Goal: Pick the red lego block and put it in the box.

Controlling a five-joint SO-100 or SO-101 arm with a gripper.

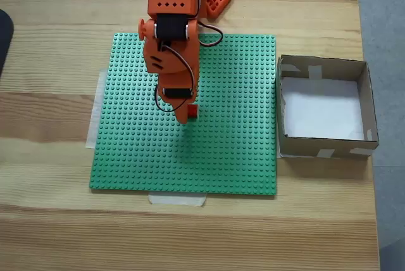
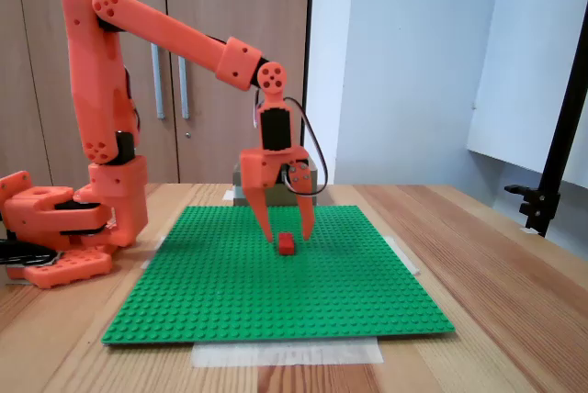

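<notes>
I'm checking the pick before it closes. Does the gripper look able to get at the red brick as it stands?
Probably yes. The gripper hangs open with its fingers either side of the red brick, which sits alone on the green baseplate. Nothing stands between them; whether the tips are low enough is hard to tell.

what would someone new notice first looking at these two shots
The bright orange arm stands out first, reaching from the table's edge over the big green studded baseplate. Its gripper hangs open over the middle of the plate, jaws straddling the small red lego block that sits on the studs. In the fixed view from above, the box waits empty, right beside the plate's right edge.
</notes>
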